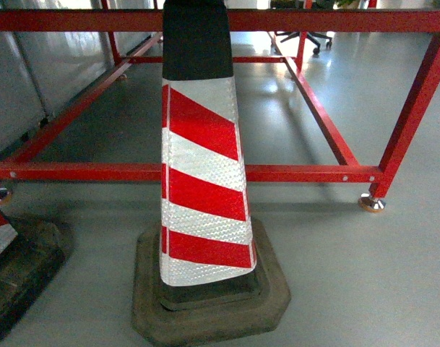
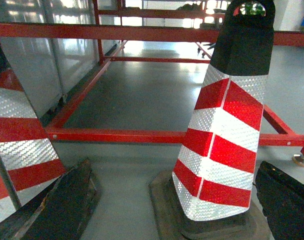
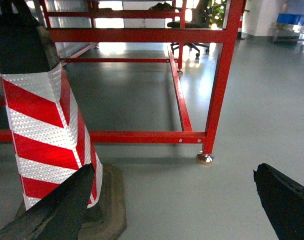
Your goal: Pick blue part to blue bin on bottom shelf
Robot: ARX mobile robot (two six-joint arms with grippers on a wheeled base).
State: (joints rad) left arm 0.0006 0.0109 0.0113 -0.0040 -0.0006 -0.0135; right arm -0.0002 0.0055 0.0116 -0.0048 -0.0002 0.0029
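Both claws stand apart, holding nothing: left gripper (image 2: 166, 200), right gripper (image 3: 171, 205). A striped traffic cone (image 1: 201, 181) stands near, before a red frame (image 1: 313, 173). No blue part shows.

Smooth grey floor (image 1: 364, 275) with pale glare from light at the far end. A red-and-white striped reflective traffic cone (image 1: 201, 188) on a dark rubber base stands before a red steel tube frame (image 1: 306, 173) on levelling feet. Grey wall panels (image 1: 32, 72) at left; black swivel office chair (image 3: 184, 25) beyond.
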